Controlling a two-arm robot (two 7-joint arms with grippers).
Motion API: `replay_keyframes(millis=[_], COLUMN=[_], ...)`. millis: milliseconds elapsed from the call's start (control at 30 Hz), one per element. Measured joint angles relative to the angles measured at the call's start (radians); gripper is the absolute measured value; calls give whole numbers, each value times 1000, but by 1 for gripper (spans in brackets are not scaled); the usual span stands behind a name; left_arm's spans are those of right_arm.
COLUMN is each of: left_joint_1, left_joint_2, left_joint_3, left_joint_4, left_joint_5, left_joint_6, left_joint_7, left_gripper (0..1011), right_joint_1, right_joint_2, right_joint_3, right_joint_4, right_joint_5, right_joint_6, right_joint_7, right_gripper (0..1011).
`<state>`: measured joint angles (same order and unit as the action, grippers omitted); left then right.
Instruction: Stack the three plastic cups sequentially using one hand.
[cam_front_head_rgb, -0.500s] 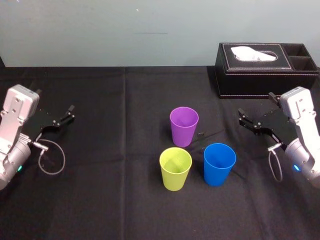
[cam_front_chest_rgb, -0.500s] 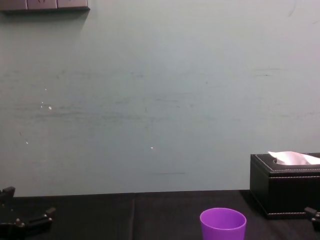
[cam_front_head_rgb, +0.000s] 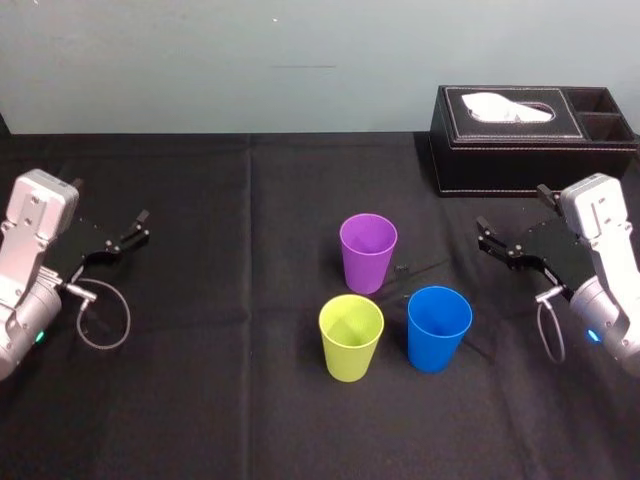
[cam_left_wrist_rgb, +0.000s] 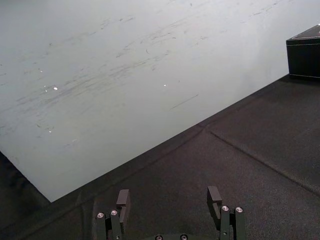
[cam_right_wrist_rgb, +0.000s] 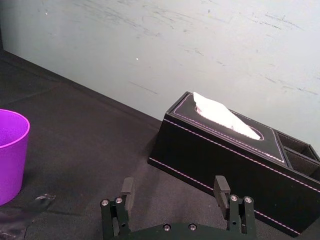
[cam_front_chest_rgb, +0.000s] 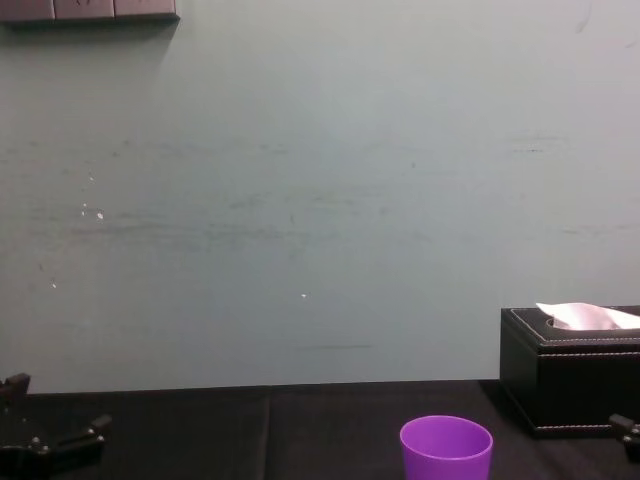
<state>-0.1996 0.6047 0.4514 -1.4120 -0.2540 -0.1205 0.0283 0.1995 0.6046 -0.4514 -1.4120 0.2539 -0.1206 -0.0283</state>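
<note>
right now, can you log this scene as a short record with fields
purple cup: upright, behind the other two, standing apart
yellow-green cup: upright, front left
blue cup: upright, front right
stacked: none yet
left gripper: open, empty, left of the cups
right gripper: open, empty, right of the cups
tissue box: far back right

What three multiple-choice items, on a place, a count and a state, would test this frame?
1. Which cup stands farthest from the robot? A yellow-green cup B purple cup C blue cup
2. How many cups stand on the table? A three B two C four
3. The right tool is: A shut on a cup B shut, empty C open, empty
Key: B, purple stands behind the other two; A, three separate upright cups; C, its fingers are apart, nothing between. The left tool sits open at the table's left.
</note>
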Motion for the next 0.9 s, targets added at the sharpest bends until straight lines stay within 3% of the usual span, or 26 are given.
replay_keyframes(millis=[900], left_joint_1=[0], left_joint_2=[0], left_joint_3=[0], left_joint_4=[0], left_joint_5=[0], left_joint_6=[0], left_joint_7=[0], left_gripper=[1011], right_joint_1=[0], right_joint_2=[0], right_joint_3=[0], right_joint_4=[0], right_joint_5=[0], right_joint_6=[0], right_joint_7=[0], right_gripper=[1004])
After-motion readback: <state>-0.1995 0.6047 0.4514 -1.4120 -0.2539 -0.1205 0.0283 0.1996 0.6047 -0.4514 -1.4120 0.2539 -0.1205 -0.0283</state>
